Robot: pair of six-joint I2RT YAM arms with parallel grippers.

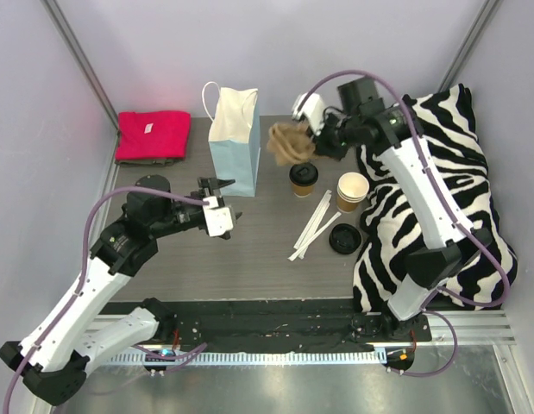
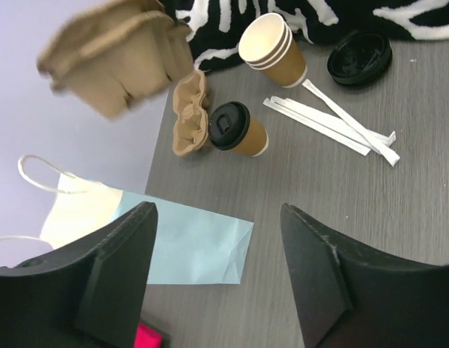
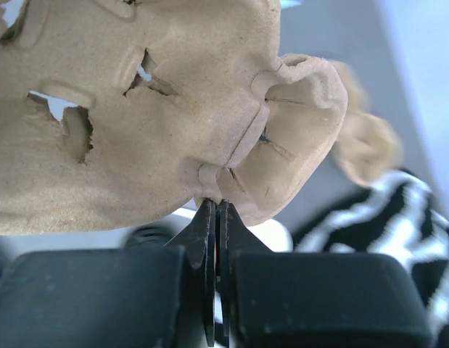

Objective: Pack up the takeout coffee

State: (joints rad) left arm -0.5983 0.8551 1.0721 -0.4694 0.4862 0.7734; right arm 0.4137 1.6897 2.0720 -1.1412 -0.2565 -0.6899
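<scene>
A small tan kraft-paper cup with a round black plastic lid [image 1: 303, 178] stands upright on the grey wood-grain tabletop [image 1: 249, 259], just right of a light blue paper bag [image 1: 235, 151]. The right tool [image 3: 215, 209] is clenched on a rough brown moulded-pulp carrier [image 3: 151, 109], held aloft just beyond the cup. The left tool [image 2: 217, 210] is released and empty.

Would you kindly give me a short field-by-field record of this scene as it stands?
right gripper: shut on the edge of the pulp carrier, lifted off the table
left gripper: open, empty
lidded coffee cup: upright on table, not in a carrier
second carrier: right beside that cup
blue bag: standing, left of the cup
open cups: stacked, lidless
loose lid: flat on table
</scene>
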